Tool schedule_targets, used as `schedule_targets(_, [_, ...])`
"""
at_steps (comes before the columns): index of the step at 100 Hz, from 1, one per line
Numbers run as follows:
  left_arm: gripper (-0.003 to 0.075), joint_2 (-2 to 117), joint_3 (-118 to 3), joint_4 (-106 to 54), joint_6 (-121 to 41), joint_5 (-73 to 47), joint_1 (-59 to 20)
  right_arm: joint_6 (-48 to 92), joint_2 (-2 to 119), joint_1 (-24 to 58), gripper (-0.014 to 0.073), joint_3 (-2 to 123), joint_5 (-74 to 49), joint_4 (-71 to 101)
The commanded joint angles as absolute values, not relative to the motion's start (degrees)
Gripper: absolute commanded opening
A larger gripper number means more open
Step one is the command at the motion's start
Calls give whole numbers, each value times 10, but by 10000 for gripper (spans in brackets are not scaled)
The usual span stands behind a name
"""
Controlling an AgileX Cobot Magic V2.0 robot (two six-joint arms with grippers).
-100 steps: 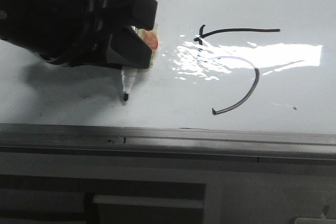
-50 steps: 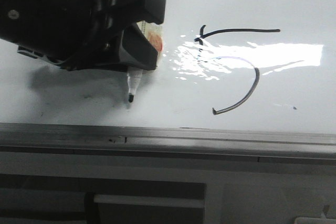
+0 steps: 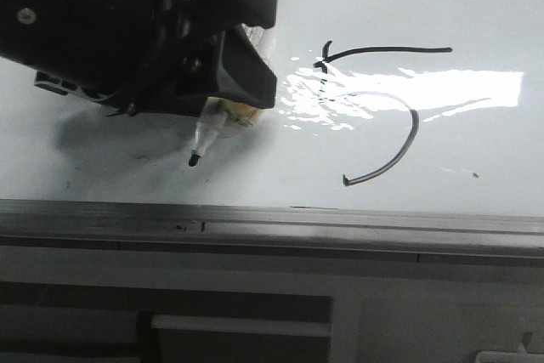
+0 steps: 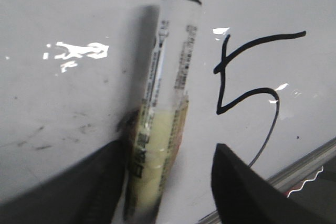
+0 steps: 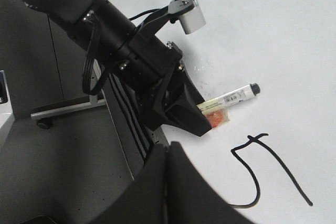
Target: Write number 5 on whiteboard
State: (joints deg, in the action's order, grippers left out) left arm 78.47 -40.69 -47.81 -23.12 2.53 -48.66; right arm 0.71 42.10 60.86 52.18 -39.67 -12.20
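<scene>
On the whiteboard (image 3: 476, 6), well to the right of the left gripper (image 3: 234, 82), the number 5 (image 3: 378, 112) looks complete. Its fingers hold the marker (image 3: 204, 138) beside the drawn figure; only putting it away seems left. The right gripper's (image 5: 168, 182) opening cannot be told.

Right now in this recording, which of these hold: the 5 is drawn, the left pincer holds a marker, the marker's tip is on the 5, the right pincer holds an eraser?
1. A black number 5 is drawn on the whiteboard. True.
2. The left pincer grips a marker. True.
3. The marker's tip rests on the 5. False: it sits well to the left of it.
4. The right pincer holds an eraser. False: no eraser shows.
</scene>
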Motion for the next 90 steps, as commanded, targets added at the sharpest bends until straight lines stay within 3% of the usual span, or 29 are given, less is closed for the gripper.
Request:
schedule_targets(1, [527, 782, -414, -487, -229, 99, -473, 6, 417, 609, -52, 541, -359, -142])
schedule_targets(14, [556, 730, -416, -457, -237, 96, -473, -14, 403, 609, -52, 539, -358, -198])
schedule_targets(32, [517, 592, -413, -338, -237, 77, -473, -121, 333, 609, -52, 503, -395, -325])
schedule_targets(42, [407, 514, -393, -257, -237, 25, -460, -154, 265, 609, -52, 456, -440, -401])
schedule_targets(65, [-23, 393, -287, -199, -237, -32, -416, -173, 96, 609, -52, 319, -488, -444])
schedule_targets(90, [-20, 363, -242, -199, -237, -35, -411, -173, -11, 609, -52, 264, -471, -430])
